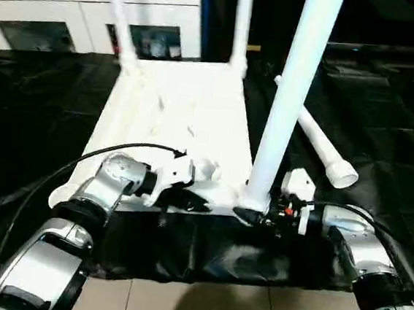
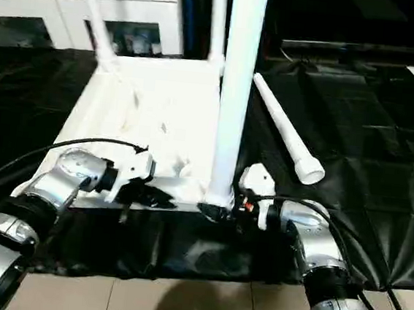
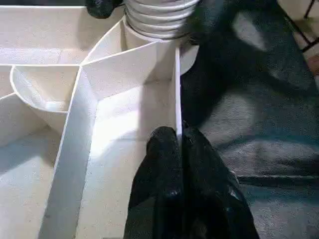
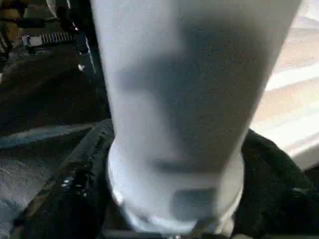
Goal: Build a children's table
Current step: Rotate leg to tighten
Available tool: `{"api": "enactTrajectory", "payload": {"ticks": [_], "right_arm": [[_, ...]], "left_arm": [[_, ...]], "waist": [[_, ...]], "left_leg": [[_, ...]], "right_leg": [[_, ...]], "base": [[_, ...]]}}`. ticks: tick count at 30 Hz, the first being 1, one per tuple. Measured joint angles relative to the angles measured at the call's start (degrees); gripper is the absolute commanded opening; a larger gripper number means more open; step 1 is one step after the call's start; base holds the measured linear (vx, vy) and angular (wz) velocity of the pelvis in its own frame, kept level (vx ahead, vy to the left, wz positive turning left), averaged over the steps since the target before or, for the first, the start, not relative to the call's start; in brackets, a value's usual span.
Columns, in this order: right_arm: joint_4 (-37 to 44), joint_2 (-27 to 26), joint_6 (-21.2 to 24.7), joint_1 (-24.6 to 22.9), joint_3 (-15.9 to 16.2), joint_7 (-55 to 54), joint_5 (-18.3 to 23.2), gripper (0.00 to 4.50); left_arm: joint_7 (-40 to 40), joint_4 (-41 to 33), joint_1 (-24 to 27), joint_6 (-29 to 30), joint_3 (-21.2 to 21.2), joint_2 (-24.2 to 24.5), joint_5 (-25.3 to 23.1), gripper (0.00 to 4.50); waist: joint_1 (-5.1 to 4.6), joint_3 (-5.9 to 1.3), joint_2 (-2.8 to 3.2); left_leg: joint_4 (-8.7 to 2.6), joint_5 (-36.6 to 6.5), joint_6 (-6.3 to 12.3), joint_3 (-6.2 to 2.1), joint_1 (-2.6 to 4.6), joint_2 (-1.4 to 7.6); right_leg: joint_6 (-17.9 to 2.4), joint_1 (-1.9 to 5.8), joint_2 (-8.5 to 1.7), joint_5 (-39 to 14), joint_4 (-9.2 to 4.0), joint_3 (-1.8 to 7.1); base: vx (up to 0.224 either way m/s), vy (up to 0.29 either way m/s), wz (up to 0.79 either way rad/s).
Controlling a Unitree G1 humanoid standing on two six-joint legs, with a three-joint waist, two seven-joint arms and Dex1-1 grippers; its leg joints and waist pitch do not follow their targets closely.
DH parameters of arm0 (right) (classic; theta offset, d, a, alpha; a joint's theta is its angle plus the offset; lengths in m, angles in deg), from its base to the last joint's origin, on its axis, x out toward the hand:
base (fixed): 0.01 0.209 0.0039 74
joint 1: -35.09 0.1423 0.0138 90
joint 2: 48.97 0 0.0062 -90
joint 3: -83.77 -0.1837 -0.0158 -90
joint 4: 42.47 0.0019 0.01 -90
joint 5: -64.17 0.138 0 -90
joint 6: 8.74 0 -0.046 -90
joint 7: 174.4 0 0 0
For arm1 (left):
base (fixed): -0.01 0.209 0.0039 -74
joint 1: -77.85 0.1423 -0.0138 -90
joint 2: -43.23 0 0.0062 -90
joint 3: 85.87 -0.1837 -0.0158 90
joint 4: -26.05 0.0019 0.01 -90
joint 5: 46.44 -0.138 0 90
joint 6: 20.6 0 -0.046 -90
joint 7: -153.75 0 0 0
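Tabletop [image 1: 178, 115], white and ribbed side up, lies on black sheeting at centre frame, two legs [image 1: 241, 26] rising from its far corners. Left gripper [image 3: 180, 149] is clenched on the thin near rim of the tabletop. Right gripper [image 1: 254, 217] has its fingers either side of the flared base of an upright leg [image 1: 289, 97] at the near right corner socket. A fourth leg [image 1: 321, 148] lies loose on the sheeting at right.

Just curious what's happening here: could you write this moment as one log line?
step: seating third white tubular leg in corner socket | left gripper: shut on white ribbed plastic tabletop rim | right gripper: around leg base | fourth leg: lying loose
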Motion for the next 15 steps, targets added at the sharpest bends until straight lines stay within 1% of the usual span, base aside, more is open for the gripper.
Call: {"api": "enactTrajectory", "payload": {"ticks": [7,13,15], "right_arm": [[-0.07,0.1,0.28,0.71,0.52,1.62,0.01,2.8],[0.01,-0.08,1.19,0.75,0.48,1.41,0.07,2.75],[0.0,-1.25,2.19,0.63,-0.04,-1.54,-0.09,2.75]], "left_arm": [[-0.77,0.75,-0.35,-0.28,-0.05,-0.02,0.37,0.0],[-0.82,1.71,-0.83,-0.04,-0.02,-0.07,0.37,0.0],[1.53,2.17,-1.17,1.15,0.02,-0.53,-0.07,0.0]], "waist": [[0.19,0.01,-0.03],[0.27,0.01,-0.03],[0.29,0.01,-0.03]], "left_leg": [[0.0,0.17,0.29,0.1,0.0,0.03],[0.01,0.17,0.29,0.11,0.05,0.04],[0.02,0.17,0.28,0.13,0.17,0.04]], "right_leg": [[0.01,-0.03,-0.02,-0.01,0.0,0.0],[0.01,-0.01,-0.02,0.0,0.03,0.01],[0.0,0.09,-0.02,0.0,0.08,0.02]], "base": [[0.0,0.0,0.0],[0.0,0.0,0.0],[0.0,0.0,0.0]]}}
